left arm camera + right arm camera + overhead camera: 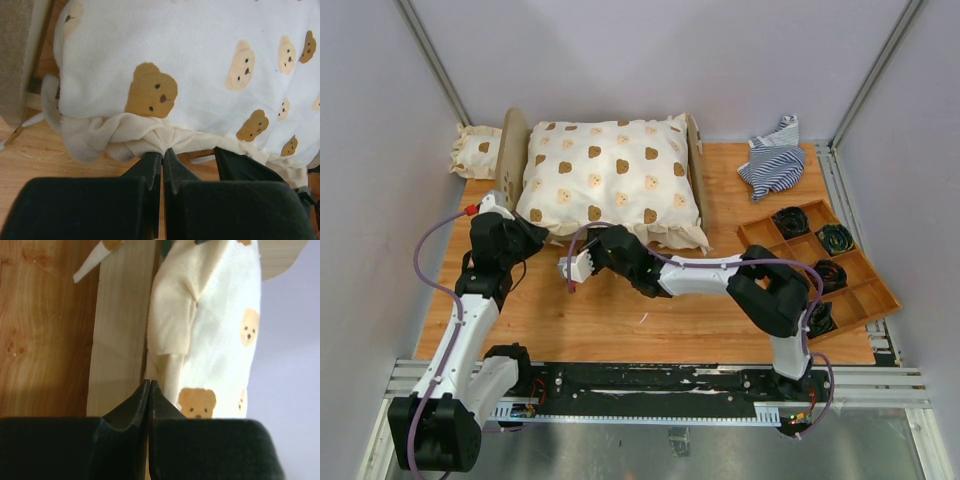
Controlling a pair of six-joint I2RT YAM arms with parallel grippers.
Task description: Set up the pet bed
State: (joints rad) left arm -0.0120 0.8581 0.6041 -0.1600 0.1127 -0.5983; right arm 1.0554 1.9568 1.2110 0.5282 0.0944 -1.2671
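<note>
Presently, the pet bed [510, 150], light-wood with rounded end boards, is laid lengthwise left-to-right at the table's [620, 335] far left-centre under a bear-print cushion [610, 175], with the left gripper [161, 152] and right gripper [149, 385] both closed tight at its near edge.

The cushion [610, 180] and the pillow [477, 152] are cream with brown and tan bear faces, the pet bed [512, 150] is pale wood, the cloth [773, 165] is blue-and-white striped, and the table [620, 320] is orange-brown wood grain.

Pale lilac-grey walls [650, 50] on three sides; aluminium posts [432, 60] in back corners; wooden tabletop [620, 330]; metal rail [660, 385] along near edge; soft even light.
</note>
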